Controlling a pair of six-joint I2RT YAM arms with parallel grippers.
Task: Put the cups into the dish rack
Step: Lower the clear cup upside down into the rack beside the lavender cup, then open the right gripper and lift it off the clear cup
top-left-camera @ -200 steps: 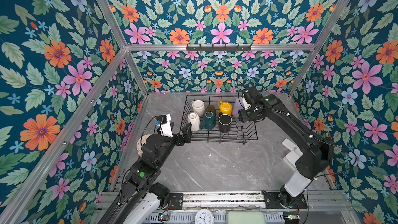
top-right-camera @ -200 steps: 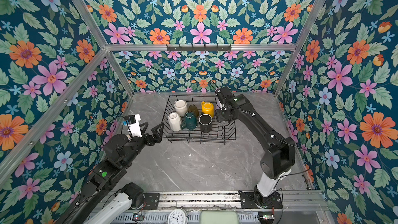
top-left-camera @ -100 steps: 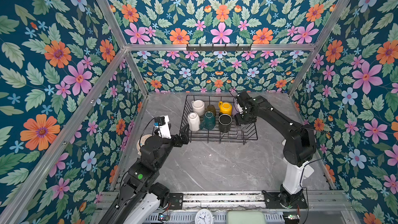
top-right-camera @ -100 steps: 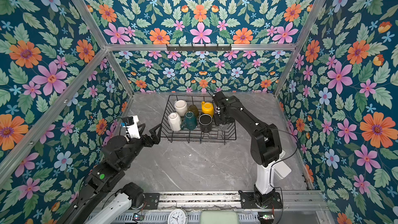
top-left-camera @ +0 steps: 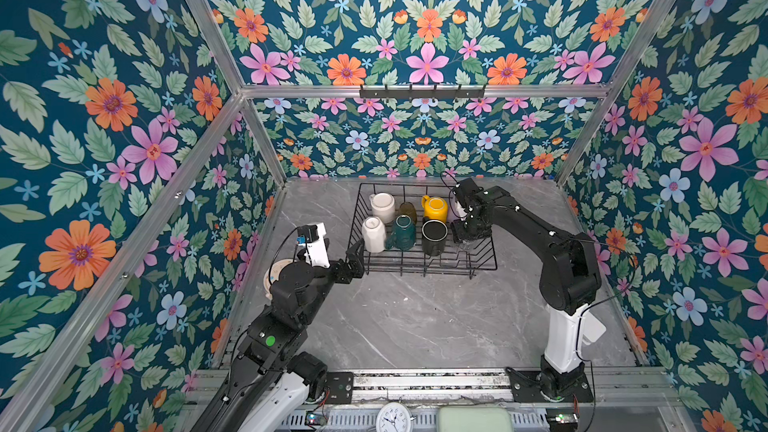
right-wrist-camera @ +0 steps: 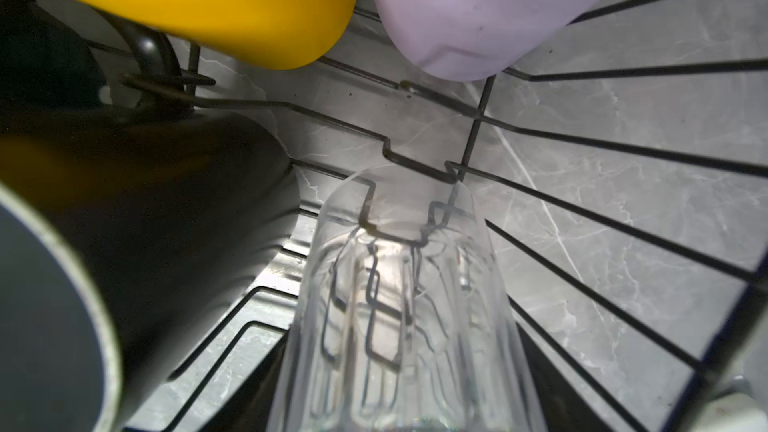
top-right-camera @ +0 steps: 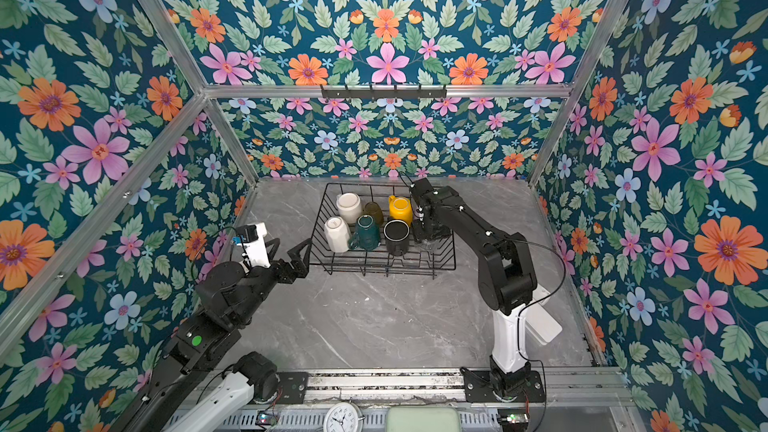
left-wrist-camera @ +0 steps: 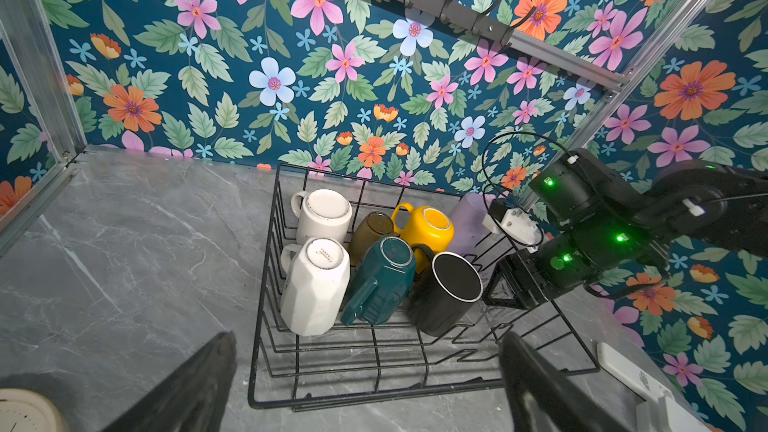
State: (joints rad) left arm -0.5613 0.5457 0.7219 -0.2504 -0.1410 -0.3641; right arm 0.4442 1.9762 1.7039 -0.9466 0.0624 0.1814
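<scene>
The black wire dish rack [top-left-camera: 482, 261] [top-right-camera: 446, 261] [left-wrist-camera: 266, 367] stands at the back of the table in both top views. Mouth down in it are a cream mug [top-left-camera: 383, 207], a white mug [top-left-camera: 372, 234], an amber glass [top-left-camera: 407, 211], a yellow mug [top-left-camera: 435, 208], a teal mug [top-left-camera: 403, 233] and a black mug [top-left-camera: 434, 236]. A lilac tumbler [left-wrist-camera: 467, 218] shows behind the right arm. My right gripper [top-left-camera: 467, 238] [right-wrist-camera: 399, 388] is shut on a clear glass [right-wrist-camera: 399, 284], low over the rack's wires beside the black mug [right-wrist-camera: 166, 222]. My left gripper [top-left-camera: 353, 257] [left-wrist-camera: 365, 384] is open and empty at the rack's front left corner.
A black hook rail [top-left-camera: 422, 91] runs along the back wall. A cream round object [top-left-camera: 276, 278] [left-wrist-camera: 25, 413] lies by the left arm. A clock [top-left-camera: 392, 417] and a pale green pad [top-left-camera: 473, 419] sit at the front edge. Floral walls close three sides.
My right gripper has come down and forward into the rack with the clear glass, its elbow swinging inward. The left arm has barely shifted.
</scene>
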